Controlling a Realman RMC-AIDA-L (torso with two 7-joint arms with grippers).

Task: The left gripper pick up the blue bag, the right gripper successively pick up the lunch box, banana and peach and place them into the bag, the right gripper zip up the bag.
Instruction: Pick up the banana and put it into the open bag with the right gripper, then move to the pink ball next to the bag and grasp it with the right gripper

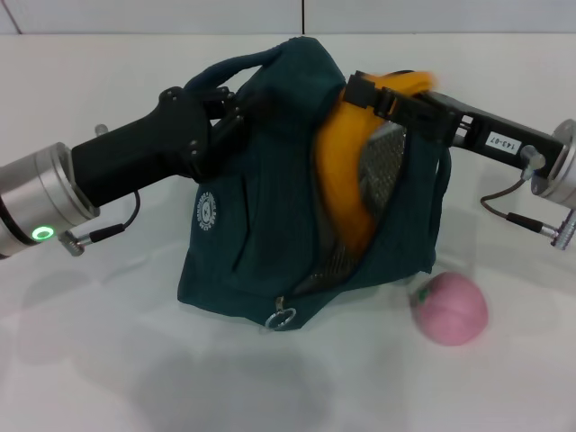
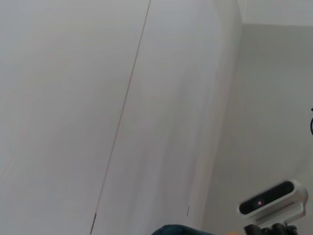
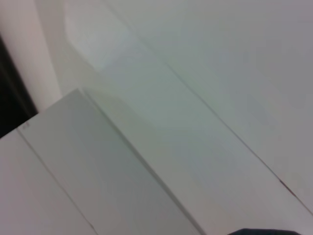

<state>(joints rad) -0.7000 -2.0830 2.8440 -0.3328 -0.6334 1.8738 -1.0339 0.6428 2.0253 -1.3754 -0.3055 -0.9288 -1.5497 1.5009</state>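
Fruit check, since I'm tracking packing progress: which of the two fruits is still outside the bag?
The round pink peach; it lies on the white table beside the dark blue-green fabric bag, while the yellow banana sits in the bag's opening.

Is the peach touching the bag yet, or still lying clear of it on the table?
Cannot tell. In the head view the peach lies on the table right at the bag's lower corner, with no plain gap or contact visible.
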